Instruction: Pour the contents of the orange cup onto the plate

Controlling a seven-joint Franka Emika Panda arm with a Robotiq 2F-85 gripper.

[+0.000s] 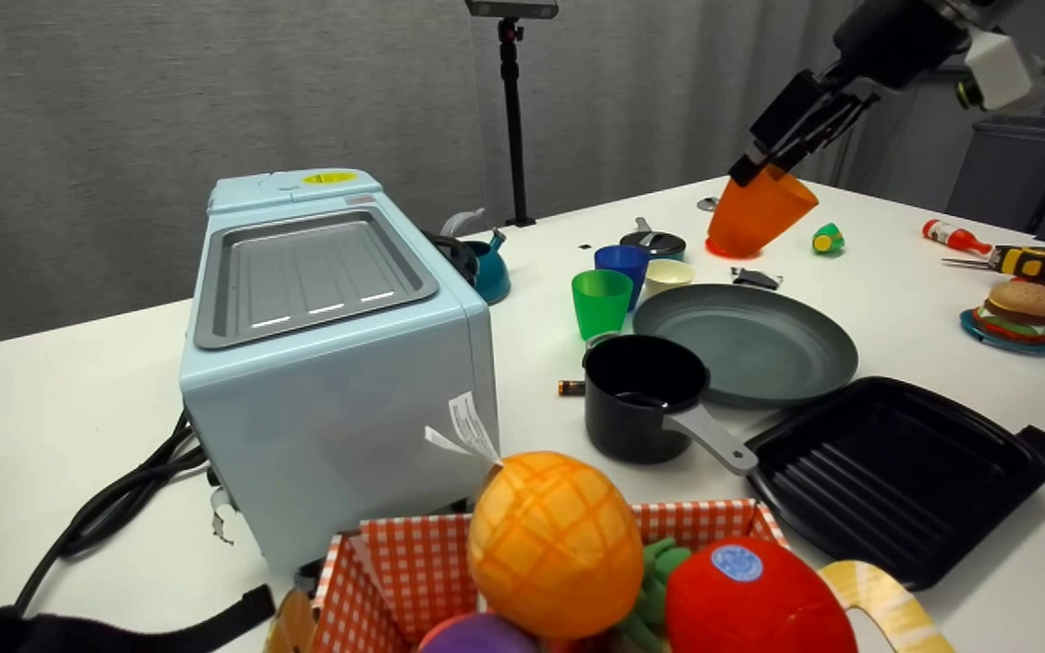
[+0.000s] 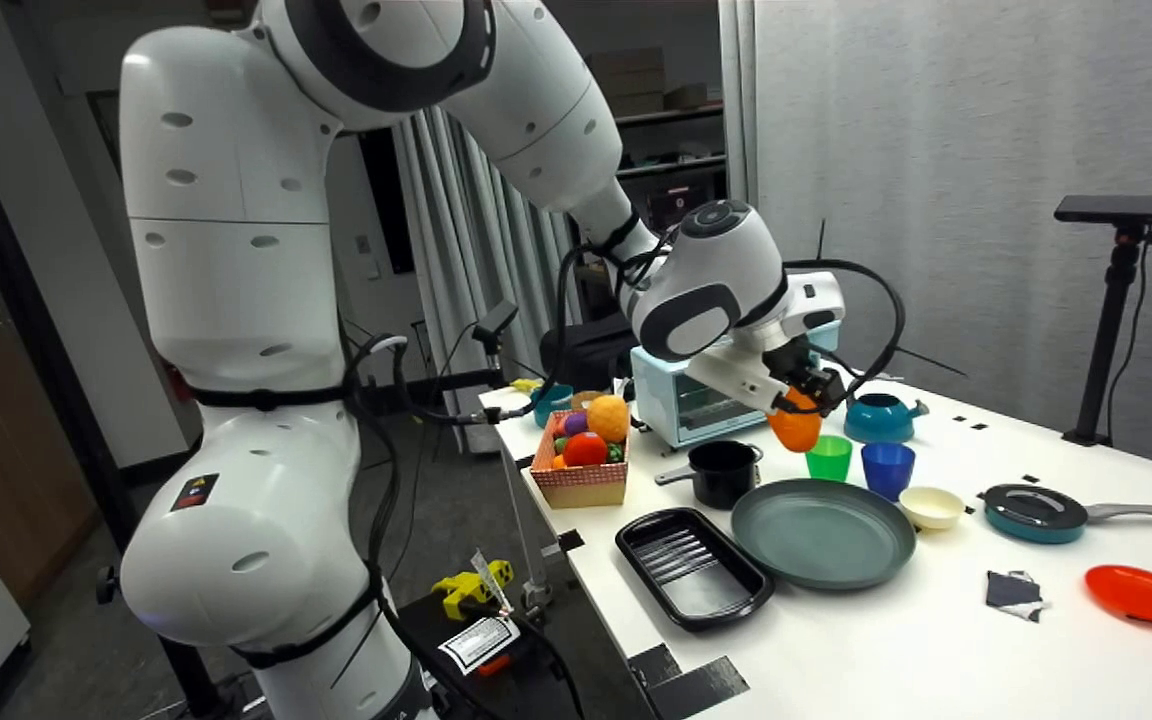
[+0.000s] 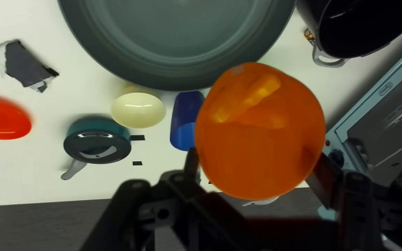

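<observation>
The orange cup (image 3: 257,150) is held off the table, tilted, its mouth facing the wrist camera; it shows in both exterior views (image 1: 763,213) (image 2: 794,432). A lighter elongated shape shows inside it; I cannot tell what it is. My gripper (image 3: 257,165) is shut on the cup, one finger on each side; it also shows in the exterior views (image 1: 754,170) (image 2: 808,395). The dark grey plate (image 1: 749,349) lies flat on the table with nothing visible on it; it also shows in an exterior view (image 2: 821,540). In the wrist view the cup overlaps the plate's edge (image 3: 176,45).
A green cup (image 2: 829,458), blue cup (image 2: 887,470) and cream bowl (image 2: 933,508) stand close beside the plate. The black pot (image 1: 640,399) and square black pan (image 1: 894,462) border it too. A light-blue toaster oven (image 1: 332,435) and a toy-filled basket (image 2: 581,490) stand nearby.
</observation>
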